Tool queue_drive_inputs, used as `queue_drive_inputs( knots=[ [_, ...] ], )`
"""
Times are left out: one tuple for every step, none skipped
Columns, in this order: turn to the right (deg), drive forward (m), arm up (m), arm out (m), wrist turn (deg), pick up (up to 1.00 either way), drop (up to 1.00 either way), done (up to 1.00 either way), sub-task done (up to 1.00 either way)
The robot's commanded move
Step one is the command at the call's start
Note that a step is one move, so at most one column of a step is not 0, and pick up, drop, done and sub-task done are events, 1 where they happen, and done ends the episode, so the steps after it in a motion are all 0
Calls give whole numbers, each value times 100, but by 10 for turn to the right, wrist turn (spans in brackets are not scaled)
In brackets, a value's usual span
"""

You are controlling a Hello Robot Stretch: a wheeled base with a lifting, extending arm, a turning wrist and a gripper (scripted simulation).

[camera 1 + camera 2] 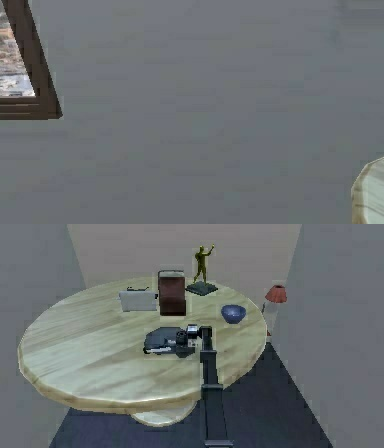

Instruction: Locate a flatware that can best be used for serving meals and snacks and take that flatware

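Your arm [210, 384] reaches out over the round desk [80, 354], and the tool [152, 344] sits near its middle, where you see a flat dark patch [160, 348]. You cannot tell whether that patch is the tool's own body or a separate thing, so don't count on it as a serving piece. You also cannot tell how the tool's fingers stand, nor whether it has anything in hand. The likeliest serving piece is the blue bowl [234, 314], well apart toward the arm side view's right, near the desk's far rim; it is a dish for serving meals and snacks, so I would go for the bowl. To do this step well, work slowly and low: come at the bowl's rim, not its middle, and lift straight up before you draw the arm back. Mind the brown box [171, 292] and the white box [135, 299] just beyond the tool, and the statue [202, 266] farther out; don't extend past the bowl. The forward view gives you a grey wall, a frame [30, 60] and a pale edge [372, 195], so steer by the arm side view.
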Motion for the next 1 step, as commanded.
queue_drive_inputs(
  knots=[
    [0,0,10,0,0,0,0,0,0]
  ],
)
